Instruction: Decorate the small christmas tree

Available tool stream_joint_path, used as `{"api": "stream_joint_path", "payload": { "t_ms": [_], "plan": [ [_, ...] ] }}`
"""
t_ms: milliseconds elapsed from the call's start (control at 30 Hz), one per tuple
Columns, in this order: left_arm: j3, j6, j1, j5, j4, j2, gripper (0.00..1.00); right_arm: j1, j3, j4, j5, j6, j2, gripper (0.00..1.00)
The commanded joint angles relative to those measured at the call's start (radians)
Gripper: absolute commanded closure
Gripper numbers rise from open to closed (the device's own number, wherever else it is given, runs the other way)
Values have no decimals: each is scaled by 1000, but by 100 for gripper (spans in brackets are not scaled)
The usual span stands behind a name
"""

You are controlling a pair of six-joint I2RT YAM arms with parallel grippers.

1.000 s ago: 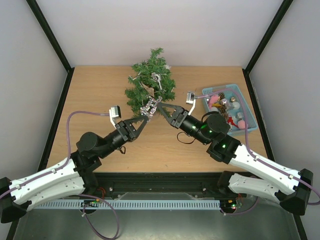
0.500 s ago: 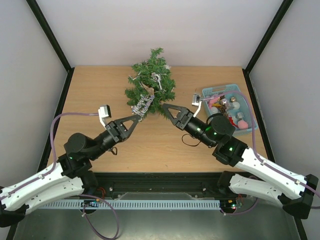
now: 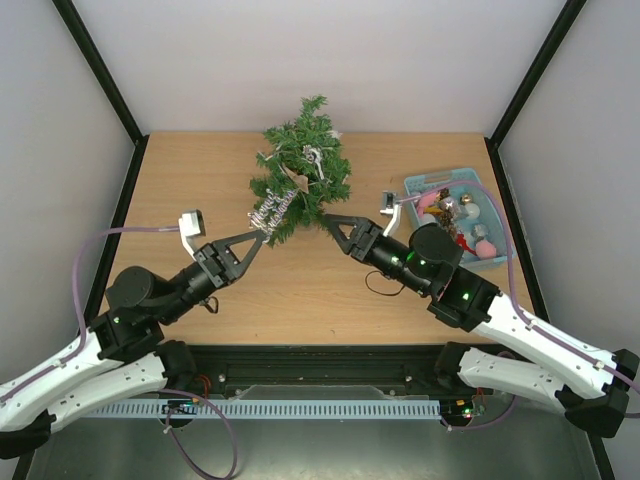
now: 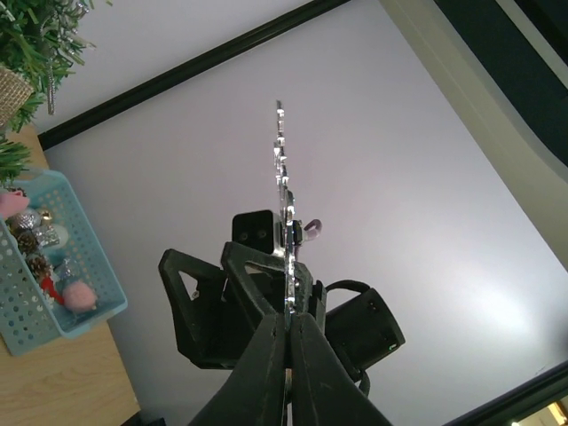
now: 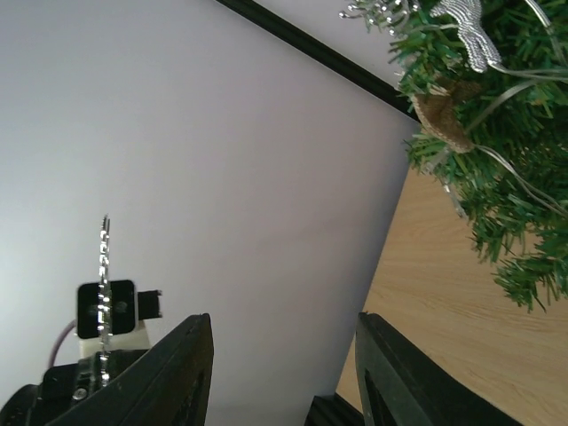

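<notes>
here the left gripper (image 3: 252, 240) pinches a flat, glittery silver sign (image 3: 268, 209) left of centre; the right gripper (image 3: 335, 229) gapes empty. bushy needled tree (image 3: 303, 170) stands top centre.

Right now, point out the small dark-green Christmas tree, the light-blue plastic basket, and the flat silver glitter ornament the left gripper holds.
small dark-green Christmas tree (image 3: 305, 170): top view, its bushy branches.
light-blue plastic basket (image 3: 498, 238): top view, its right rim.
flat silver glitter ornament (image 3: 271, 207): top view, its lettering, above the left gripper (image 3: 256, 238).

Small christmas tree (image 3: 304, 165): bushy dark-green, table's far centre, silver-trimmed.
</notes>
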Motion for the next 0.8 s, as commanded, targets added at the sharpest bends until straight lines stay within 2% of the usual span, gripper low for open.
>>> {"api": "stream_joint_path", "payload": {
  "t_ms": [0, 67, 167, 333, 433, 567, 767],
  "plan": [
    [52, 38, -3, -5, -76, -19, 97, 6, 36, -57, 9, -10, -6, 54],
    [65, 44, -3, -3, -110, -25, 98, 5, 40, -74, 5, -12, -6, 53],
    [84, 49, -3, -2, -166, -39, 98, 5, 50, -104, -2, -13, -5, 47],
    [102, 45, -4, -13, -261, -75, 97, 4, 51, -151, -19, -11, -7, 47],
    [156, 52, -3, -32, -387, -80, 98, 2, 27, -238, -12, 27, -15, 49],
    [242, 83, -3, -60, -557, -91, 98, -3, -99, -256, -25, 137, -68, 53],
    [305, 90, -3, -134, -708, -162, 97, -45, -339, -203, -94, 271, -174, 55]
  ]
}}
